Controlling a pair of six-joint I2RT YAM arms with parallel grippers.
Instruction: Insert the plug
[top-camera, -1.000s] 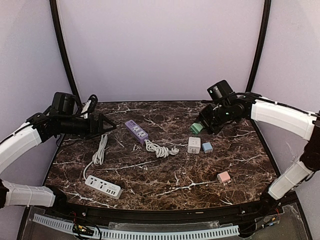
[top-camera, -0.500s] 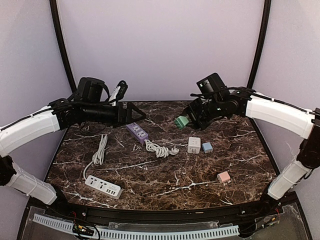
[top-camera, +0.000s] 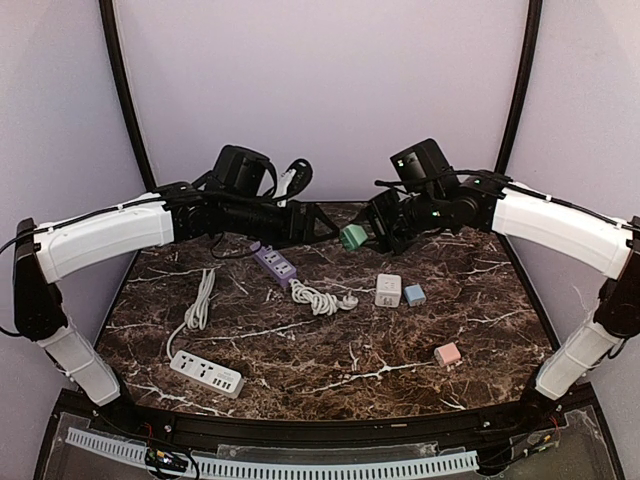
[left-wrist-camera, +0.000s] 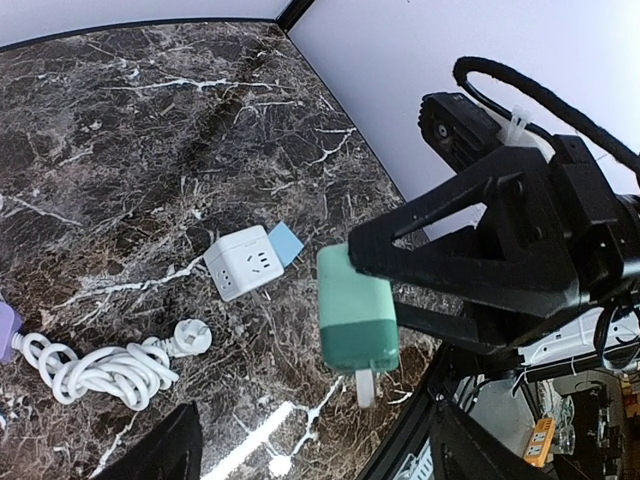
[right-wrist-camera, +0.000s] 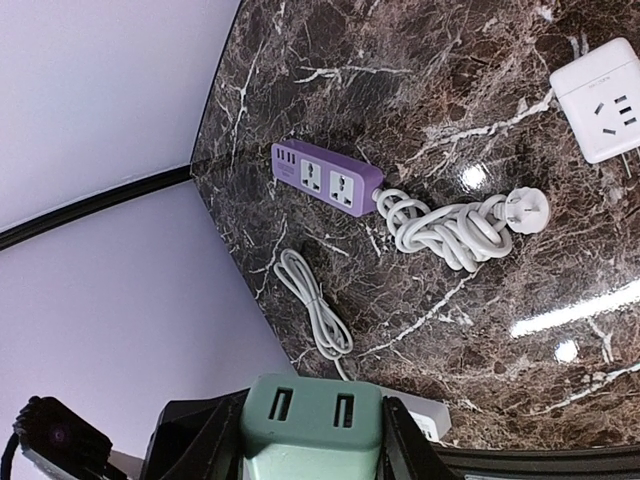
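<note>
From above, the plug (top-camera: 352, 237) is seen clamped in the right gripper (top-camera: 359, 237), aloft over the table (top-camera: 480, 330). The left gripper (top-camera: 318, 226), just beside it, is plain to see. At the left wrist, its fingers (left-wrist-camera: 168, 452), cut off below, are spread wide with nothing between them. At the right wrist, the plug's two ports and a purple strip (right-wrist-camera: 327, 178) are shown.

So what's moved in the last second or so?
The left gripper, open and empty, swung from the far left toward the middle. The right gripper, gripping the green adapter throughout, carried it leftward to meet it. The purple power strip, white power strip and pink adapter lie unmoved.
</note>
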